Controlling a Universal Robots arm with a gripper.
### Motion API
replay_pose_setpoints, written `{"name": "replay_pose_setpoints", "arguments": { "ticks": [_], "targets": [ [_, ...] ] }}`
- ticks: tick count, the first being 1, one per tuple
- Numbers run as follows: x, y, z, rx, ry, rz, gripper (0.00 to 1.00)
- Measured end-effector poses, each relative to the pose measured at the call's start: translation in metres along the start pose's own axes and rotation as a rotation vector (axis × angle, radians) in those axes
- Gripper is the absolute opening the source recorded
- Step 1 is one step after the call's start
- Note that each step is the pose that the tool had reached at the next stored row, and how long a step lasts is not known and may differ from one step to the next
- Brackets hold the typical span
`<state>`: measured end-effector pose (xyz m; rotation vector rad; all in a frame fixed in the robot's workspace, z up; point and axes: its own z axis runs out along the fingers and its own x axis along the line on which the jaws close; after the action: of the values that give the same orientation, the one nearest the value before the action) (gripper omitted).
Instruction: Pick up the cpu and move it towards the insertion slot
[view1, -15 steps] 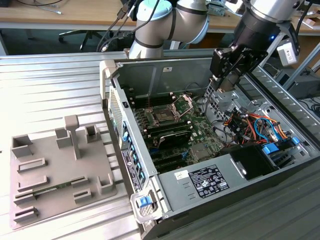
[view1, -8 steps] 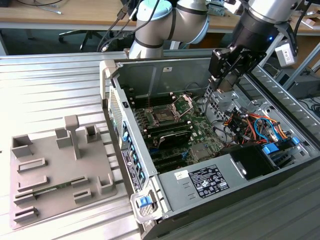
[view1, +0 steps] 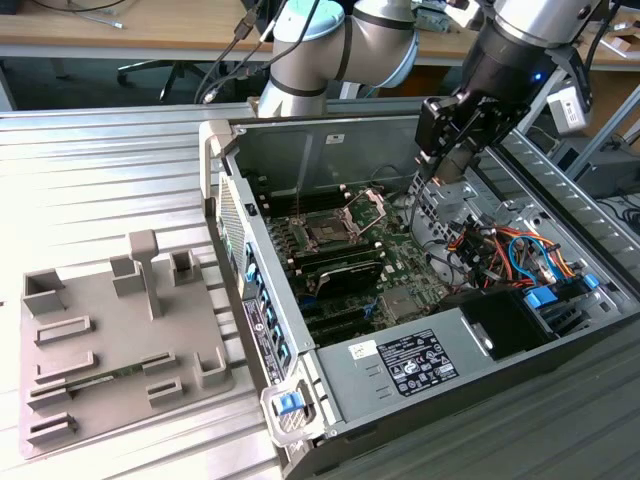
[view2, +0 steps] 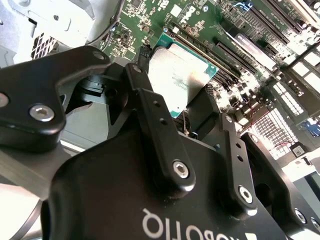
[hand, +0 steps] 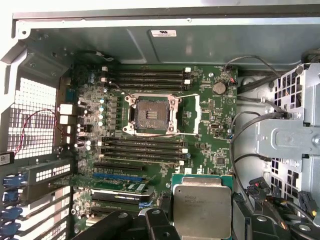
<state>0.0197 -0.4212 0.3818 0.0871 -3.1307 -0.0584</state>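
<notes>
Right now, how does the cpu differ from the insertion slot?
The cpu has a pale silvery top; the insertion slot has a dark centre inside a shiny frame. The cpu is held in the pincer above the board; the insertion slot sits fixed on it, open and empty. Both are square.

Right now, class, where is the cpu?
The cpu sits gripped in the end effector, held above the motherboard inside the open computer case, apart from the insertion slot, in both wrist views.
</notes>
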Motion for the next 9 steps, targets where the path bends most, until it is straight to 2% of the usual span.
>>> {"name": "replay_pose_setpoints", "arguments": {
  "ticks": [4, 6, 9],
  "targets": [
    [0.0001, 0.0, 0.0005, 0.0, 0.0, 0.0, 0.55],
    [0.0009, 0.0015, 0.0061, 0.0, 0.0001, 0.0, 0.55],
    [0.0008, 0.0015, 0.0063, -0.0001, 0.0, 0.0, 0.55]
  ]
}}
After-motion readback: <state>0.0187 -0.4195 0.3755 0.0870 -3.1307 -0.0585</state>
